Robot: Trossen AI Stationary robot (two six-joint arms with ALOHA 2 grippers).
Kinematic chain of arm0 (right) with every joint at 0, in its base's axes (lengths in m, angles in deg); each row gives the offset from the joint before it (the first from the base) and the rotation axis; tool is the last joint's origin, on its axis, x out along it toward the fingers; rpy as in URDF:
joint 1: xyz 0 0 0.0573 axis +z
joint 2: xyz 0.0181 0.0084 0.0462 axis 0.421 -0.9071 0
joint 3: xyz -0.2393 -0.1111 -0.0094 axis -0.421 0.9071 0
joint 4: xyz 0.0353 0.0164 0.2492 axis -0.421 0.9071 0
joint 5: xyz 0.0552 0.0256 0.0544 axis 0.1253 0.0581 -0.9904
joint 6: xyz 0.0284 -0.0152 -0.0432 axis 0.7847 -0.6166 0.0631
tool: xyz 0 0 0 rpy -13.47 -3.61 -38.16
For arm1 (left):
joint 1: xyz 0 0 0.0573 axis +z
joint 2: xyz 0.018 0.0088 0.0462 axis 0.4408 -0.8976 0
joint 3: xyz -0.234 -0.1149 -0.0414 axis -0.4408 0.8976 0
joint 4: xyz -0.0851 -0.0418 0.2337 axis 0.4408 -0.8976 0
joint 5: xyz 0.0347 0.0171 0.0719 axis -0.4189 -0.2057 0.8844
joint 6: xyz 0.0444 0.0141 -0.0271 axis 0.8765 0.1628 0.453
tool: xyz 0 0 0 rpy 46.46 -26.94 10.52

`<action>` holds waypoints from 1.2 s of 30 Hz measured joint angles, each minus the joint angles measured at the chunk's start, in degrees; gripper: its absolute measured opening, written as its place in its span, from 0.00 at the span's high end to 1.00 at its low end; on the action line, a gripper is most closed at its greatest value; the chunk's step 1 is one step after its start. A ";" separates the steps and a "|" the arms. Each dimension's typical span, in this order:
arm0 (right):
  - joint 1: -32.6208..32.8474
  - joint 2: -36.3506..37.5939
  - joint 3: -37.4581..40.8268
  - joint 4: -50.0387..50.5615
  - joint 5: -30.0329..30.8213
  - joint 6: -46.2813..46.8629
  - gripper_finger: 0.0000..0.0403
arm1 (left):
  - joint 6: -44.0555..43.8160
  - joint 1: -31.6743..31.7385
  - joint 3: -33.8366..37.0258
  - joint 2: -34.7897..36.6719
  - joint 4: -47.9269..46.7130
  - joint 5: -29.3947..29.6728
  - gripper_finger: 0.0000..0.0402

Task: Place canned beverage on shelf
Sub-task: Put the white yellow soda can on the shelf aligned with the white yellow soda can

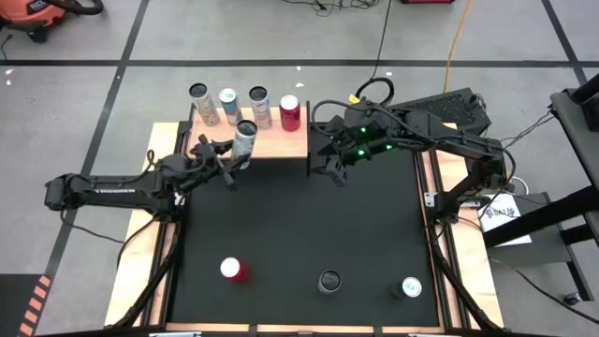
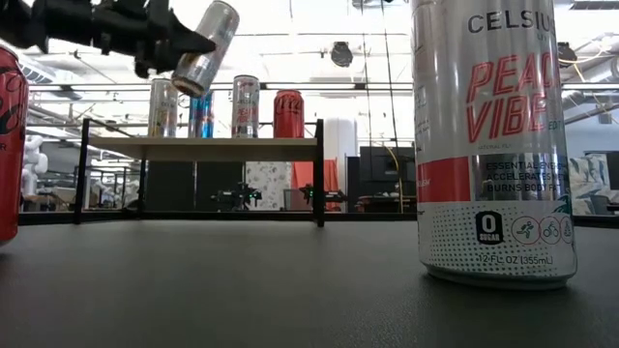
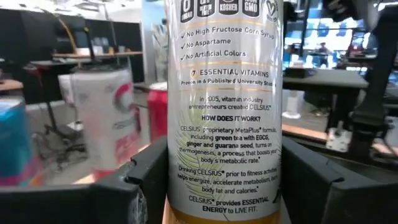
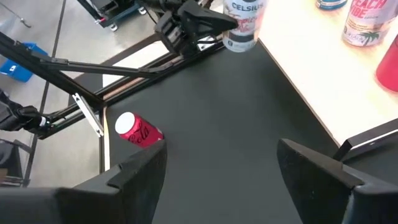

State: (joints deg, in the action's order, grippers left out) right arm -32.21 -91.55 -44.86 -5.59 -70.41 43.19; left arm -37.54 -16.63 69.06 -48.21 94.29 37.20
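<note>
The shelf (image 1: 271, 142) is a pale wood board on black legs at the table's far edge; it also shows in the low view (image 2: 203, 147). Several cans stand in a row along its far side (image 1: 260, 105). My left gripper (image 1: 229, 154) is shut on a silver Celsius can (image 1: 245, 139), held tilted above the shelf's near part (image 2: 205, 46). My right gripper (image 1: 333, 170) hangs open and empty just off the shelf's right end. My left gripper pinches the silver can's side wall, on its lower part (image 3: 186, 186), between its two fingers (image 3: 146, 180). The fingers come about level from the table's left. The can is lifted clear above the shelf board, tilted with its top leaning toward the right.
A red cola can (image 1: 232, 270), a dark can (image 1: 329, 281) and a white Celsius can (image 1: 410, 287) stand on the black mat near the table's near edge. The red can also shows in the right wrist view (image 4: 138, 130). Wooden strips edge the table's sides (image 1: 164, 253).
</note>
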 joint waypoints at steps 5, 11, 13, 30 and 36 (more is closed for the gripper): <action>0.00 -0.02 0.00 0.00 0.00 -0.02 0.29 | 0.17 1.23 6.46 3.23 7.99 1.91 0.43; 0.00 -0.02 0.00 -0.42 0.02 -0.87 0.29 | 0.68 2.78 12.85 3.25 19.89 6.93 0.43; 0.00 -0.04 0.00 -0.42 0.02 -1.23 0.29 | 0.74 3.53 13.68 3.41 21.43 6.81 0.43; 0.00 -0.04 0.00 -0.79 0.09 -2.30 0.29 | 1.71 11.02 17.71 2.88 25.76 2.05 0.43; 0.00 -0.07 0.00 -1.59 0.07 -2.80 0.29 | 1.70 13.97 17.83 1.98 26.38 0.94 0.43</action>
State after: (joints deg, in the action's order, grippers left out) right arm -32.21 -91.61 -44.86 -7.17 -70.34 40.39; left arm -35.84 -2.66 86.89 -46.23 120.67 38.14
